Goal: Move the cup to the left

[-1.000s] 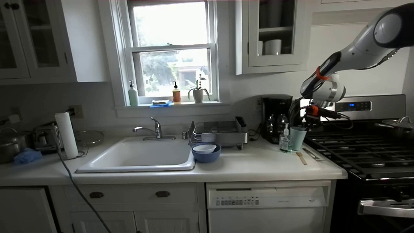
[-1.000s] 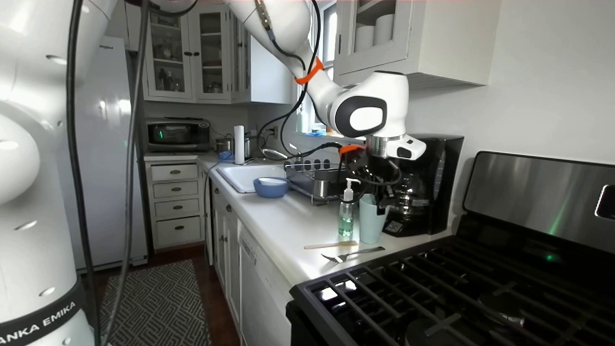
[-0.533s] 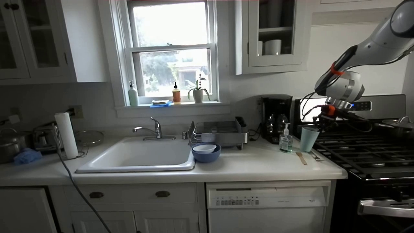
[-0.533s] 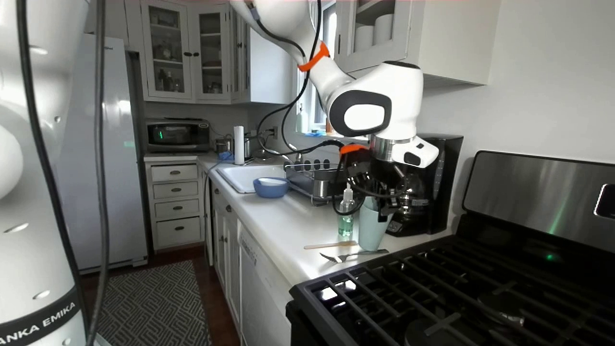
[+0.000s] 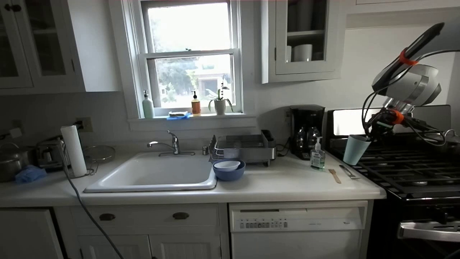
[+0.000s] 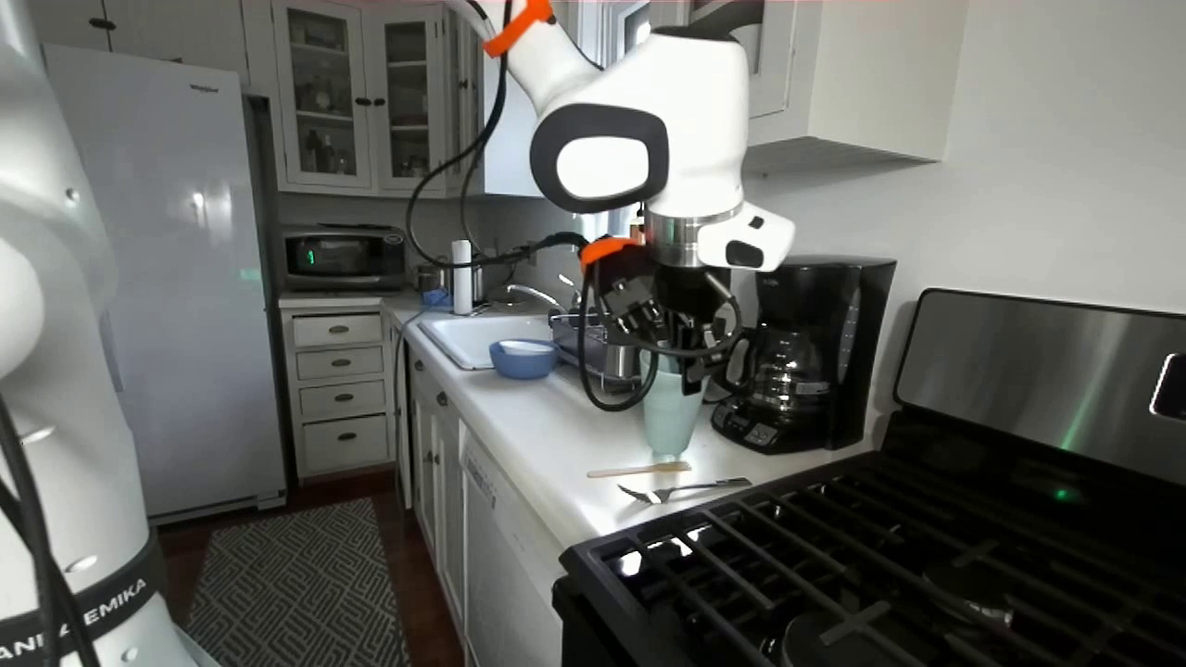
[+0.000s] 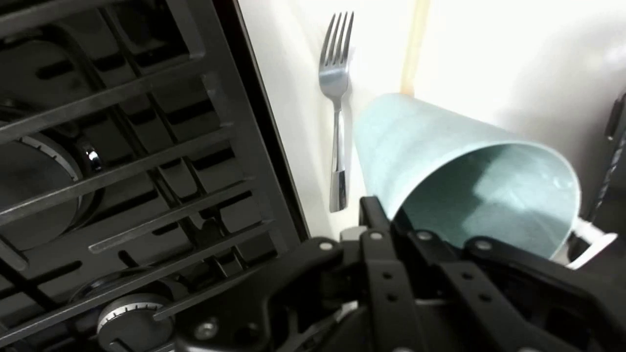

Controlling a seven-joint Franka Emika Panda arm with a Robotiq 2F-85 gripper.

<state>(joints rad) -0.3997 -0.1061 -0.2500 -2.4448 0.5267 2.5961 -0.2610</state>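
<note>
Gripper (image 7: 389, 215) clenched on the rim of the cup (image 7: 415, 129)

The jaws stand nearly together, one inside the cup and one outside, its thin wall between them. The cup tilts at the stove (image 6: 927, 547) end of the counter (image 6: 556, 426); whether its base touches down I cannot tell. There is one cup, one metal fork (image 7: 334, 80), one wooden utensil (image 5: 335, 175) and one coffee maker (image 5: 308, 111). Two bowls nest, a white bowl (image 5: 227, 165) in a blue bowl (image 5: 229, 175). Pump bottles number three: a clear bottle (image 5: 317, 159) on the counter, a green bottle (image 5: 147, 108) and an orange bottle (image 5: 196, 107) on the windowsill (image 5: 230, 115).
</note>
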